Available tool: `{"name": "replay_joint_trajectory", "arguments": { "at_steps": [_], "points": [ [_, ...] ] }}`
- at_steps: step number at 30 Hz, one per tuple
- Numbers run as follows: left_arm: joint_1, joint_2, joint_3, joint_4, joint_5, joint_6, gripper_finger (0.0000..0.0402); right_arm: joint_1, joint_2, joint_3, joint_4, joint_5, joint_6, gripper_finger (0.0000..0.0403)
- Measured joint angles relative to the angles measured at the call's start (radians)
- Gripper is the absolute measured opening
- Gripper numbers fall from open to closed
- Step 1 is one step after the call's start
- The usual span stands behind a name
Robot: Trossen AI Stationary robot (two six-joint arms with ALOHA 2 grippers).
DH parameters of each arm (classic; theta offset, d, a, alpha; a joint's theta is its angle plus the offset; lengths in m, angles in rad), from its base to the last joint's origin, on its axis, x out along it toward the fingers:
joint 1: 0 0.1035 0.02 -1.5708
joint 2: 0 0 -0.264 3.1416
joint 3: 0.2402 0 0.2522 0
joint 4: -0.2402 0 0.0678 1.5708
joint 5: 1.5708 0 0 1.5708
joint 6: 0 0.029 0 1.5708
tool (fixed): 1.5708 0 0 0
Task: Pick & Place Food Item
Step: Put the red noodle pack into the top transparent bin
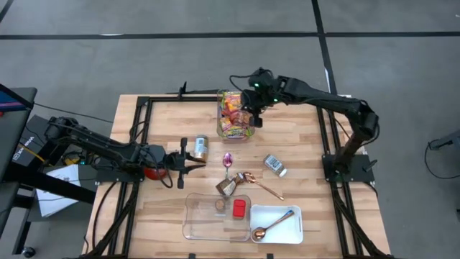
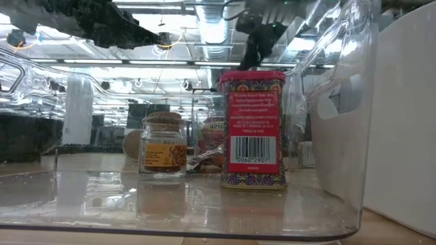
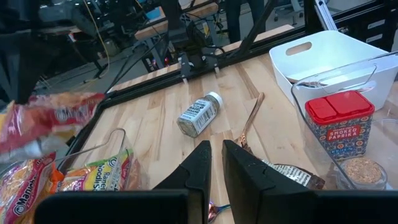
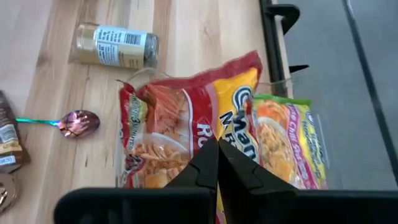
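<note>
You have a light wooden table [image 1: 165,122] with a black metal frame [image 1: 144,101] along its edges, standing on a grey floor [image 1: 144,50] crossed by dark lines [image 1: 320,29]. At your left edge sits a dark stand [image 1: 14,144] with white papers [image 1: 57,188] beside it. Looking level across the table, you see a ceiling with bright strip lights [image 2: 157,63] and silver ducting [image 2: 211,27]. Further work tables [image 3: 180,15] stand beyond.
</note>
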Motion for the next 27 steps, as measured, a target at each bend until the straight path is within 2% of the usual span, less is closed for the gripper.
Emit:
{"name": "replay_joint_trajectory", "arguments": {
  "at_steps": [5,14,27],
  "points": [
    [0.000,0.000,0.000,-0.006,0.000,0.000,0.0035,0.011,0.078,0.072,-0.027,-0.007,0.007,0.0000],
    [0.000,0.000,0.000,-0.008,0.000,-0.001,0.0035,0.002,0.155,0.086,-0.011,-0.027,0.049,0.0000],
    [0.000,0.000,0.000,-0.008,0.000,-0.004,0.0035,0.003,0.155,0.086,-0.009,-0.026,0.057,0.0000]
  ]
}}
